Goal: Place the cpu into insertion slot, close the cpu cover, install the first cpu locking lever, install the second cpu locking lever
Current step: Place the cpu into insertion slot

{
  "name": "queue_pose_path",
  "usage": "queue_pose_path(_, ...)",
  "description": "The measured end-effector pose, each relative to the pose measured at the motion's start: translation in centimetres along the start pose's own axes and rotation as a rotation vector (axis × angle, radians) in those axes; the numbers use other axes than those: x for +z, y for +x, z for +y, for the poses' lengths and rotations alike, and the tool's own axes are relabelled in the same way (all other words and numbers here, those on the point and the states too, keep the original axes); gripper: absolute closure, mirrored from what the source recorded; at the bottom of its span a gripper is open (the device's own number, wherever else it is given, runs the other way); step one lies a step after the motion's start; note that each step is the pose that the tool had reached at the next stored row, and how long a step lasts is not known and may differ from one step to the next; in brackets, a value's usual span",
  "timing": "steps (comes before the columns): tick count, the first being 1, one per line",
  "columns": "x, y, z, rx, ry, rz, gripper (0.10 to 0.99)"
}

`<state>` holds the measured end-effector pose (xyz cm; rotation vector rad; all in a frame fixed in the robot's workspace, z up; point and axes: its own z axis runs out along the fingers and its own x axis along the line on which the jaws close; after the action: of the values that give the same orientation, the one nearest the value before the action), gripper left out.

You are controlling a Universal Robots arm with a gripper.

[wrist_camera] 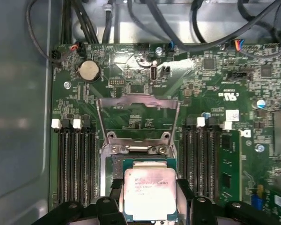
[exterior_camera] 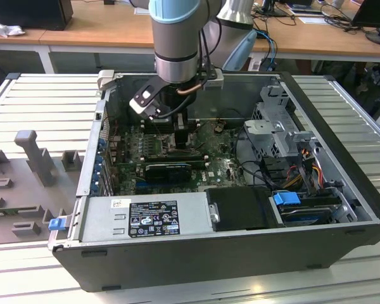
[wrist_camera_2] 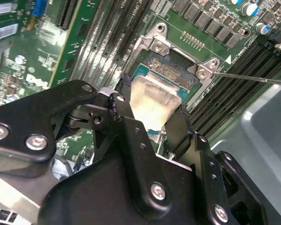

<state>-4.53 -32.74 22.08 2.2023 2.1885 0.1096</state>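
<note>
The cpu (wrist_camera: 149,191) shows its dull silver top between two black fingers (wrist_camera: 113,187), over the insertion slot (wrist_camera: 145,164). My gripper (wrist_camera: 149,199) is shut on the cpu from both sides. In the second wrist view the cpu (wrist_camera_2: 152,101) lies low over the dark slot (wrist_camera_2: 172,70), with my gripper (wrist_camera_2: 150,119) around it. The cpu cover (wrist_camera: 138,101) stands swung open beyond the slot. A thin lever rod (wrist_camera_2: 253,78) sticks out beside the slot. In the exterior view my gripper (exterior_camera: 180,130) is down inside the computer case, over the green board (exterior_camera: 221,168).
Long black memory slots (wrist_camera: 75,164) flank the slot on both sides. A power supply (exterior_camera: 145,218) lies along the near case wall, and a drive cage (exterior_camera: 278,126) with cables sits at the exterior view's right. A coin battery (wrist_camera: 89,70) and black cables (wrist_camera: 145,18) are beyond the cover.
</note>
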Motion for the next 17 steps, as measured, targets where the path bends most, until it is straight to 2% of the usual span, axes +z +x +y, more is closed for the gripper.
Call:
queue_pose_path(4, 0.53, 0.61, -0.19, -0.001, 0.001, 0.0003, 0.553)
queue_pose_path(7, 1.52, 0.68, -0.28, -0.001, 0.007, 0.0001, 0.553)
queue_pose_path(13, 2.02, 0.67, -0.29, 0.007, 0.01, -0.0009, 0.553)
queue_pose_path(17, 2.04, 0.66, -0.29, 0.008, 0.01, -0.0011, 0.553)
